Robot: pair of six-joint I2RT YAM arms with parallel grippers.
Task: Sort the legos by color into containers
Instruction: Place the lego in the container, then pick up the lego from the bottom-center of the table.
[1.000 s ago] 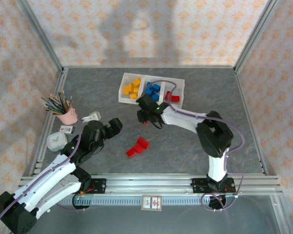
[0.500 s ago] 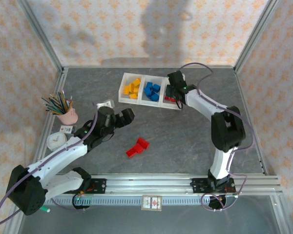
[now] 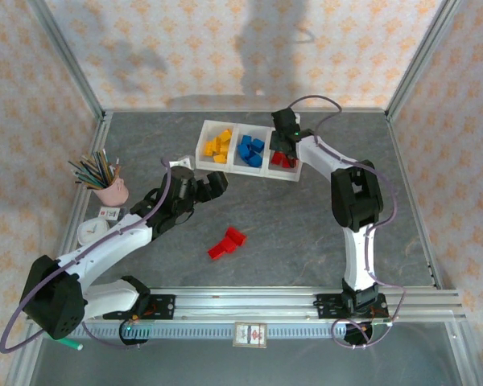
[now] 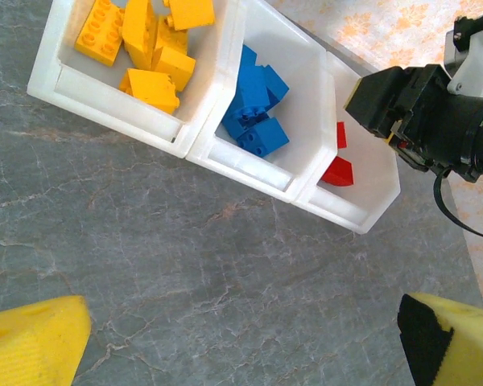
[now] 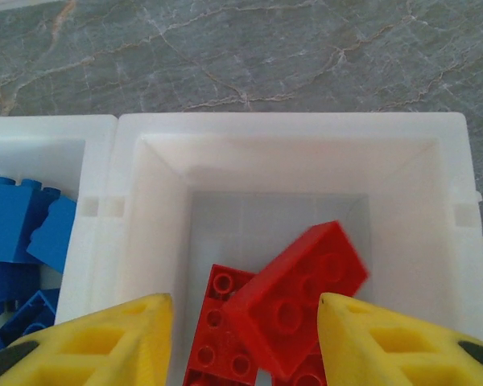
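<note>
**Q:** Item count, by colour?

**A:** One low white translucent plastic tray point(image 4: 121, 108) sits in the upper centre of the top view. It has three square compartments in a row.
- Left compartment: yellow-orange studded plastic bricks point(image 4: 149, 87), at least five, piled.
- Middle compartment: blue studded plastic bricks point(image 4: 262, 135), about four. They overlap, so the count is not firm.
- Right compartment: red studded plastic bricks point(image 5: 298, 297), three visible in the right wrist view. The top one lies tilted across the others.
- Loose red bricks point(image 3: 227, 241), at least two and touching each other, lie on the grey marbled table point(image 3: 306, 233). They are in the lower centre of the top view, well apart from the tray.

**Q:** End effector status?

**A:** Right gripper point(image 5: 243, 305): fingers spread, grasping nothing. It is over the right compartment, with the tilted red brick lying in the compartment beneath it.

Left gripper point(image 4: 241, 330): fingers spread wide with nothing between them. It is over bare table near the front of the tray, left of centre in the top view.

**Q:** Markings and other items?

**A:** One small label point(image 3: 251, 334) is on the rail at the bottom centre of the top view. Its text is too small to read. One pink cup of pencils point(image 3: 111, 191) stands at the left of the top view
</note>
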